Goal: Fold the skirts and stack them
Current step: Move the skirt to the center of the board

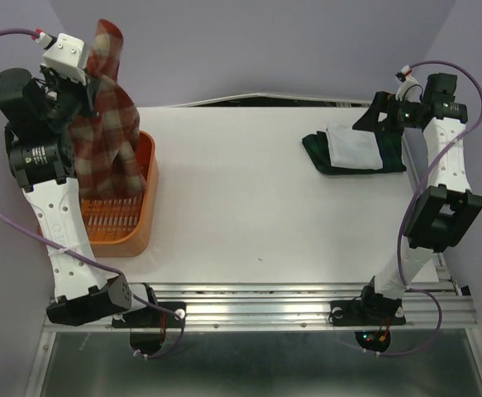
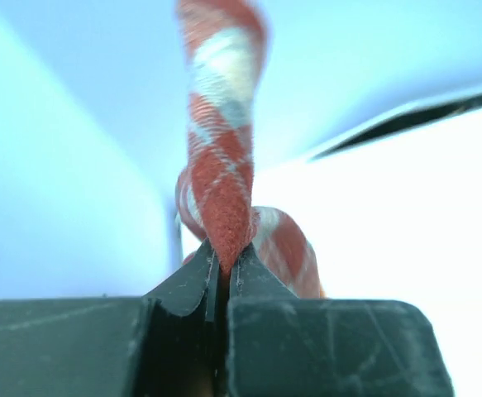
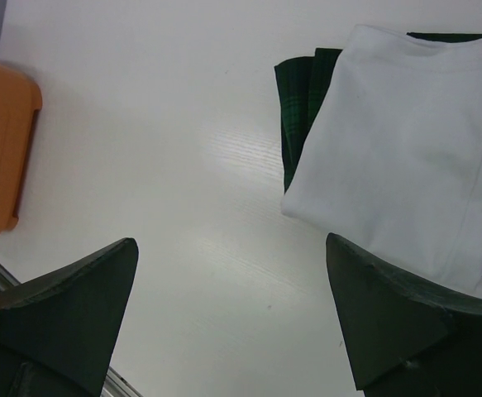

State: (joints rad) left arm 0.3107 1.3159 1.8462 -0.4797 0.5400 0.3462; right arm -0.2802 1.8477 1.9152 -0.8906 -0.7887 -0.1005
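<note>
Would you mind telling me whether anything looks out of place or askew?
Nothing looks spilled or damaged. The red-and-tan plaid skirt hangs unfolded from the left gripper over the orange basket. The white skirt lies folded on the green plaid skirt, slightly offset, so green shows along several edges.

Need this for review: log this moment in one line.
left tool: shut on red-and-tan skirt, hanging above basket | right tool: open | white skirt atop green plaid skirt

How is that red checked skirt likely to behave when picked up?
Probably floppy: the red plaid skirt hangs in limp folds from the left end effector. Likely light, since a thin pinch at one edge holds it. It may sway and land crumpled.
</note>
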